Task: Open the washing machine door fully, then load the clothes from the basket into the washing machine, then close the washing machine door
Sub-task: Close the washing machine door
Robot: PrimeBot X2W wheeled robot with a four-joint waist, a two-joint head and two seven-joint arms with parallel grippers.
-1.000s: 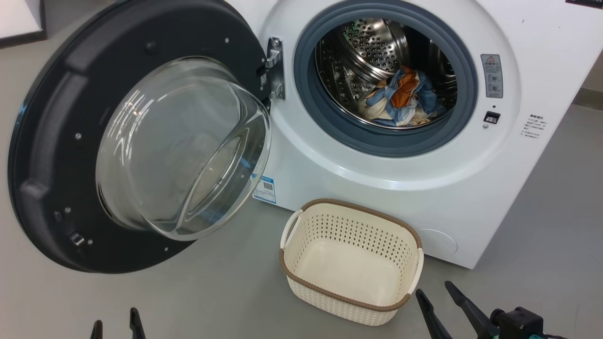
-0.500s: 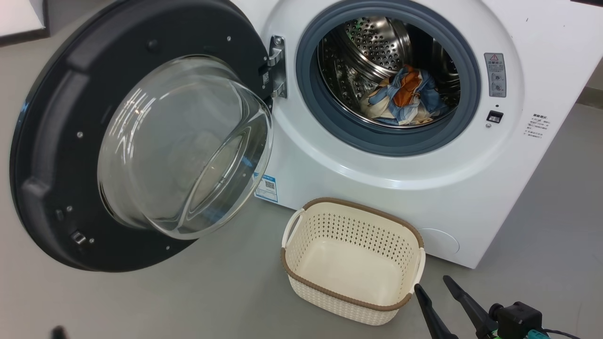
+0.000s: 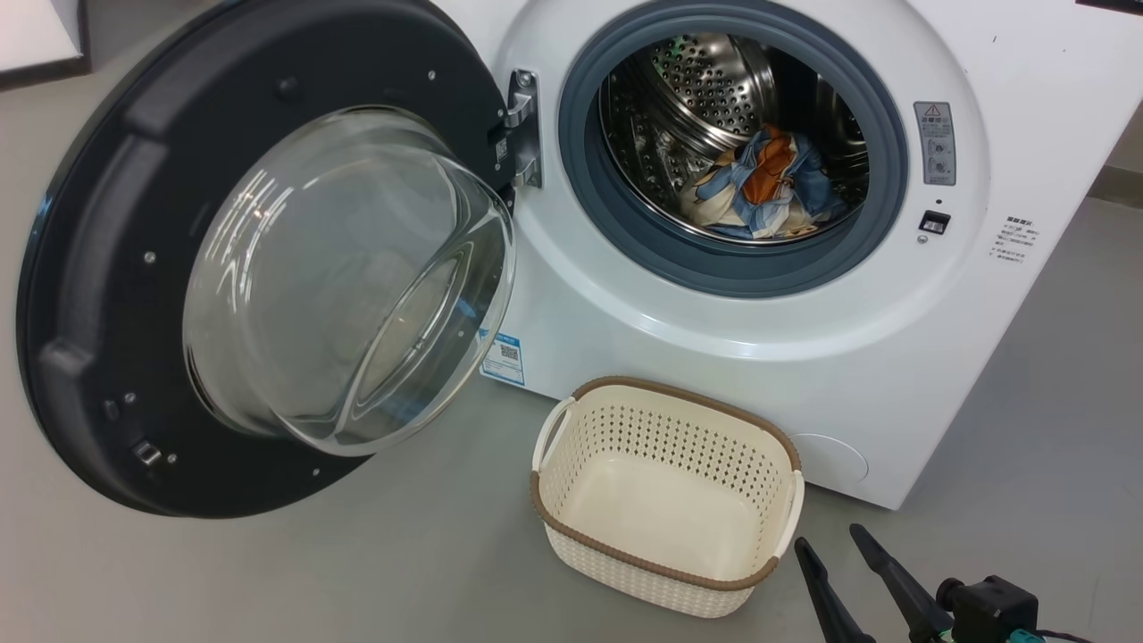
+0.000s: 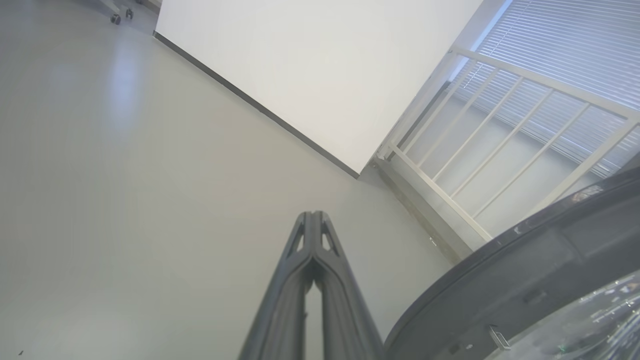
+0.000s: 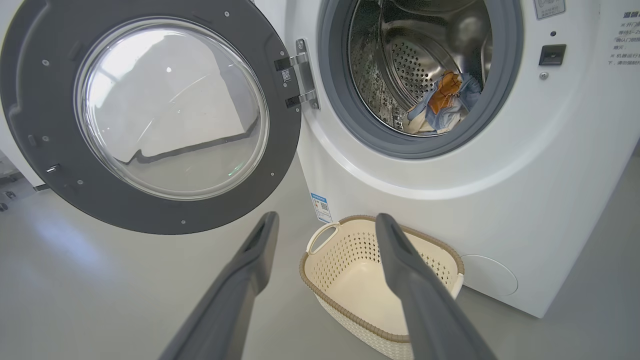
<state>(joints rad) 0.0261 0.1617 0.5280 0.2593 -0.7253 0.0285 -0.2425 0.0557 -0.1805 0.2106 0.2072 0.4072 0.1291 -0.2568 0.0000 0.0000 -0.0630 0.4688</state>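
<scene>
Black washing machine door (image 3: 107, 268) hangs wide open leftward, glass bulge facing out; clothes (image 3: 759, 192) inside washing machine (image 3: 714, 339); basket (image 3: 661, 388) mouth-up; left tool (image 4: 312, 216) pinched together, holding nothing; right tool (image 3: 826, 536) spread wide, holding nothing.

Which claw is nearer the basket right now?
Right. The right claw, open, sits just off the near right corner of the basket. The left claw, shut, is out by the outer rim of the washing machine door, well away from the basket.
</scene>
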